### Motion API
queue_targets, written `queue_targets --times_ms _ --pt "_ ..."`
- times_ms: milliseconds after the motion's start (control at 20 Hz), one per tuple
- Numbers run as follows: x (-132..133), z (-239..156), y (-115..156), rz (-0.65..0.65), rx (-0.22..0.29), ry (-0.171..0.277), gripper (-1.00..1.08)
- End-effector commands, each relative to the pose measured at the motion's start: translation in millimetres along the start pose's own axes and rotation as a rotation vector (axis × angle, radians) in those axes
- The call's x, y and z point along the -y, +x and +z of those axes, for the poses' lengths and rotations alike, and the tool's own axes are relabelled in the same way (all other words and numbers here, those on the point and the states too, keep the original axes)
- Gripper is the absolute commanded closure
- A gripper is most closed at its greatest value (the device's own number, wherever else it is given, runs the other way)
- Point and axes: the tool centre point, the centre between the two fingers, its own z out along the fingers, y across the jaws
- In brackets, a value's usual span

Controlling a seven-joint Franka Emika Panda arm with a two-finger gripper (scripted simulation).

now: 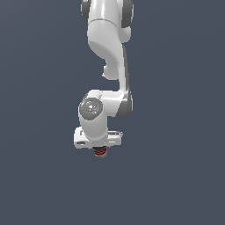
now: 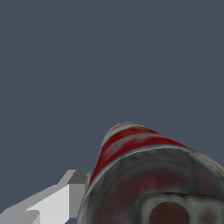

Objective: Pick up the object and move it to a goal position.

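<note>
The object is a small can with a red-and-white label (image 2: pixel 131 142) and a dark, silvery-rimmed top, filling much of the wrist view very close to the camera. One light grey finger (image 2: pixel 65 197) presses against its side there; the other finger is out of the picture. In the exterior view only the can's red lower end (image 1: pixel 100 152) pokes out beneath the white hand of the arm. My gripper (image 1: pixel 100 149) is shut on the can, holding it above the flat grey surface.
The white arm (image 1: pixel 107 52) comes down from the top of the exterior view. Around it there is only a uniform dark grey-blue surface (image 1: pixel 176 176); no goal marker shows.
</note>
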Motion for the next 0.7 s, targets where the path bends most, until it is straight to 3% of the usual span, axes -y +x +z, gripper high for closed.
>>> queue_targets --times_ms 0,350,650 --pt "0 -1 0 0.0 -0.002 0.0 1.08" --pt "-2 -6 2 0.01 -0.008 0.001 1.08" --pt "-19 -51 17 0.09 -0.069 0.011 1.08"
